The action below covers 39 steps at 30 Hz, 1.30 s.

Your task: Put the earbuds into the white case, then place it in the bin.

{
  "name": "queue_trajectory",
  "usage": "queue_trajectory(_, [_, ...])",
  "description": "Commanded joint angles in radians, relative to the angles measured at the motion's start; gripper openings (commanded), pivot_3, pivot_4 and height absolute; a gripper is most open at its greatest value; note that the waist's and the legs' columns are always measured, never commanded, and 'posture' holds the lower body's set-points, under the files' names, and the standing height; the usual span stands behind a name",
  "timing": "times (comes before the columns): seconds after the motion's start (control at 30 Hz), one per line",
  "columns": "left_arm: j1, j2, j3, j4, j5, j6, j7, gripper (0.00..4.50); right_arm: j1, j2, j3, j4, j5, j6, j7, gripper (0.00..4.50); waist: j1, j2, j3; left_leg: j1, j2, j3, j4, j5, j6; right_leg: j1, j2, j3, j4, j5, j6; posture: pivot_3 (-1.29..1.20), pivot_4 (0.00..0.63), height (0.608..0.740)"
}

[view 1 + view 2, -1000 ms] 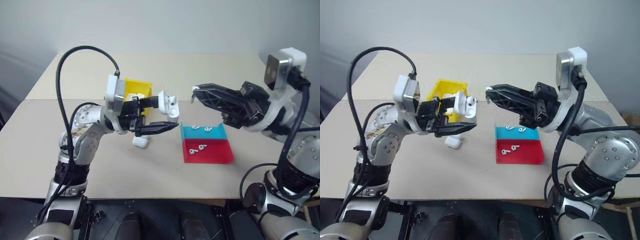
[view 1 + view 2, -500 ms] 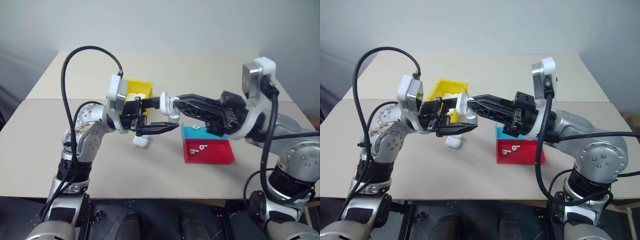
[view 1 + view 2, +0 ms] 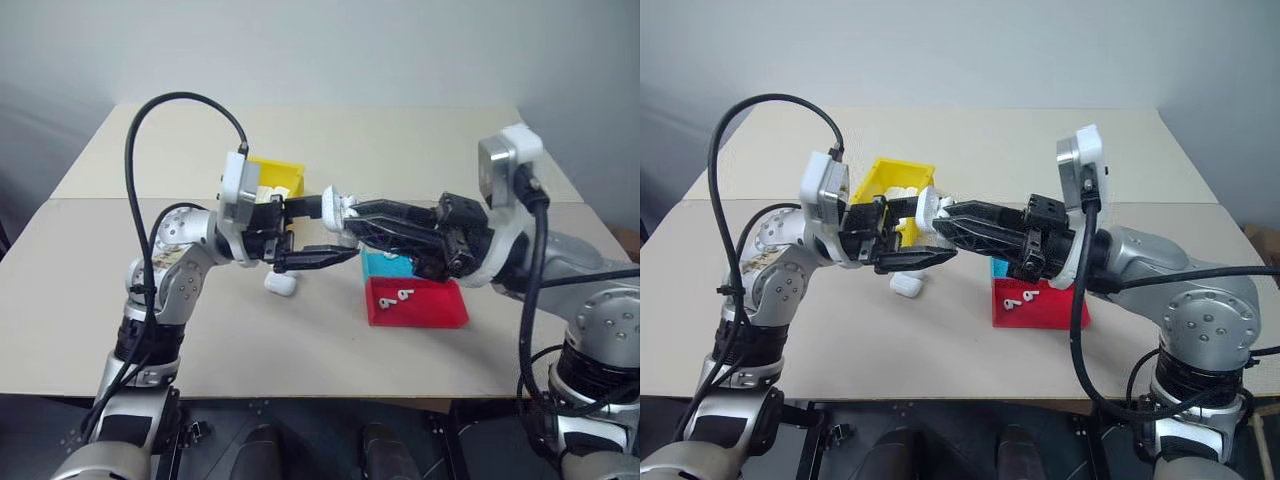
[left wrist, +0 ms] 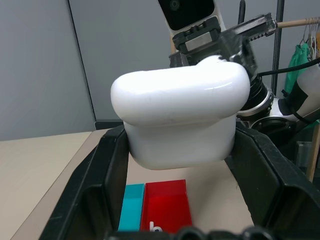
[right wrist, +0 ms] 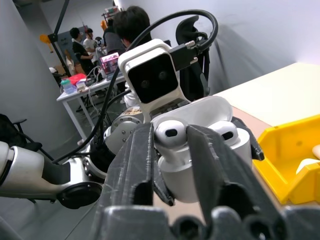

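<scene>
My left gripper [image 3: 335, 230] is shut on the white case [image 3: 337, 208], holding it above the table with the lid open. My right gripper [image 5: 171, 131] reaches in from the right, its tips at the case's open top. One earbud [image 5: 170, 135] sits stem-down in a socket of the case [image 5: 195, 170]. The right gripper is open, and its fingers [image 5: 142, 155] stand close on either side of that earbud. A second earbud [image 5: 222, 131] sits in the other socket. The yellow bin [image 3: 280, 175] stands just behind my left gripper, with white cases in it.
Another white case [image 3: 281, 284] lies on the table below my left gripper. A red tray [image 3: 430, 310] holds two loose earbuds [image 3: 400, 296]. The teal tray [image 3: 385, 265] behind it is mostly covered by my right arm. In the right wrist view, people stand at desks in the background.
My right gripper has swung in from the right, where it stood apart from the case, and its tips now reach the open case. My left gripper has kept still with the case.
</scene>
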Motion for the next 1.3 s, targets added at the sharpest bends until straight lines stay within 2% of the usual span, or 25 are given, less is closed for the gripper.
queue_trajectory(0.03, [-0.017, -0.004, 0.019, -0.041, -0.018, -0.021, 0.002, 2.80, 0.003, -0.035, 0.018, -0.020, 0.008, -0.020, -0.023, 2.93, 0.000, 0.000, 0.000, 0.000, 0.000, 0.000, 0.000, 0.000, 0.000, 0.000, 0.000, 0.000, 0.000, 0.000, 0.000, 0.00, 0.150, 0.740])
queue_trajectory(0.2, [-0.016, 0.001, 0.025, -0.039, -0.022, -0.018, 0.002, 2.80, 0.006, -0.091, -0.003, -0.026, 0.052, -0.034, -0.027, 4.44, 0.000, 0.000, 0.000, -0.001, 0.000, 0.000, 0.000, 0.000, 0.000, 0.000, 0.000, 0.000, -0.001, 0.000, 0.000, 0.00, 0.150, 0.740])
queue_trajectory(0.4, [-0.017, 0.003, 0.026, -0.030, -0.018, -0.017, -0.001, 2.80, 0.022, -0.173, -0.025, -0.045, 0.083, -0.052, 0.006, 4.44, 0.001, 0.000, 0.000, -0.001, 0.000, 0.000, 0.000, 0.000, 0.001, 0.000, 0.000, 0.000, -0.002, 0.000, 0.000, 0.00, 0.150, 0.740])
queue_trajectory(0.5, [-0.019, 0.004, 0.017, -0.021, -0.013, -0.010, -0.006, 2.80, -0.006, -0.226, -0.029, -0.015, 0.028, -0.066, 0.030, 3.89, 0.001, 0.000, 0.000, -0.001, 0.000, 0.000, 0.000, 0.000, 0.001, 0.000, 0.000, 0.000, -0.002, 0.000, 0.000, 0.00, 0.150, 0.740])
queue_trajectory(0.67, [-0.033, -0.001, -0.012, 0.012, 0.011, -0.007, -0.015, 2.80, -0.145, -0.349, 0.042, 0.061, -0.160, -0.124, 0.212, 2.18, 0.000, 0.000, 0.000, -0.001, 0.000, 0.000, 0.000, 0.000, 0.001, 0.000, 0.000, 0.000, -0.003, 0.000, 0.000, 0.00, 0.150, 0.740])
queue_trajectory(0.77, [-0.052, -0.020, -0.042, 0.054, 0.039, -0.029, -0.031, 2.80, -0.266, -0.392, 0.163, 0.130, -0.316, -0.183, 0.355, 1.21, 0.000, 0.000, 0.000, 0.000, 0.000, 0.000, 0.000, -0.001, 0.001, 0.000, 0.000, 0.000, -0.003, 0.000, 0.000, 0.00, 0.150, 0.740])
queue_trajectory(0.87, [-0.078, -0.047, -0.074, 0.112, 0.072, -0.053, -0.051, 2.80, -0.400, -0.383, 0.295, 0.218, -0.464, -0.243, 0.485, 0.12, -0.001, 0.000, 0.000, 0.000, 0.000, 0.001, 0.000, -0.001, 0.001, 0.000, 0.000, 0.000, -0.003, 0.000, 0.000, 0.00, 0.150, 0.740])
queue_trajectory(1.1, [-0.120, -0.102, -0.114, 0.201, 0.136, -0.103, -0.065, 2.80, -0.588, -0.288, 0.514, 0.319, -0.731, -0.364, 0.658, 0.05, 0.000, 0.000, 0.000, -0.008, 0.000, 0.001, 0.000, -0.001, 0.001, -0.008, 0.000, 0.000, -0.002, 0.000, 0.000, 0.00, 0.150, 0.740])
queue_trajectory(1.3, [-0.120, -0.113, -0.114, 0.210, 0.153, -0.112, -0.072, 2.80, -0.601, -0.267, 0.567, 0.320, -0.831, -0.415, 0.777, 0.05, 0.004, 0.000, 0.000, -0.014, 0.000, 0.001, 0.002, -0.001, 0.002, -0.014, 0.000, 0.000, 0.006, 0.000, 0.000, 0.00, 0.150, 0.740])
